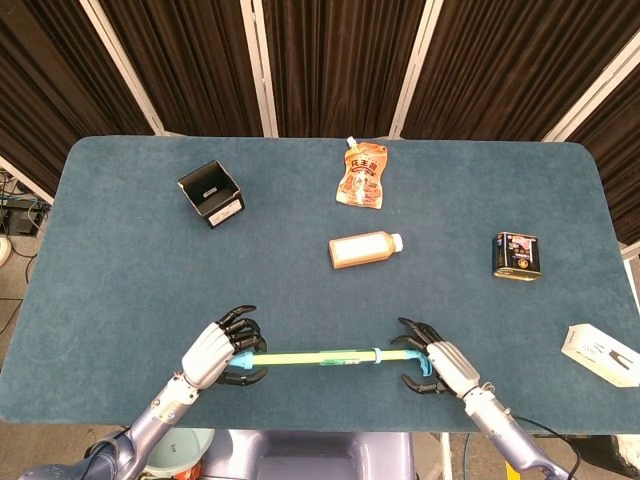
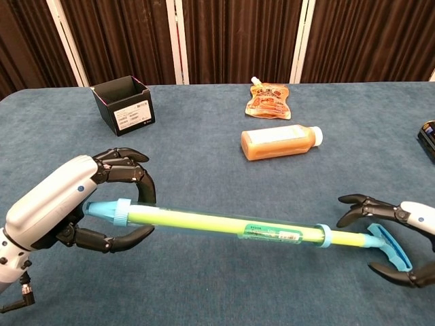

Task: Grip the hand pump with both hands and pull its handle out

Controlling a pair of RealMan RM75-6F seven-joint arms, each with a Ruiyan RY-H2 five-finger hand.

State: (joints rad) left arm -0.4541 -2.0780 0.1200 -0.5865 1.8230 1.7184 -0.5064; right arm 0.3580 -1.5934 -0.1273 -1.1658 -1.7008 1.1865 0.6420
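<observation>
The hand pump [image 2: 224, 223] lies across the near part of the table: a long yellow-green tube with light blue caps and a blue handle [image 2: 389, 246] at its right end. In the head view the pump [image 1: 320, 356] runs left to right near the front edge. My left hand [image 2: 64, 210] has its fingers curled around the tube's left end cap. My right hand [image 2: 408, 234] is at the handle with fingers spread above and below it, not closed on it. The left hand [image 1: 212, 352] and the right hand [image 1: 438, 364] show at the pump's two ends.
A black open box [image 1: 211, 193] stands at the back left. An orange pouch [image 1: 362, 175] and an orange bottle [image 1: 364, 249] lie in the middle. On the right stands a dark can [image 1: 516, 255], and a white box [image 1: 600, 354] sits at the right edge.
</observation>
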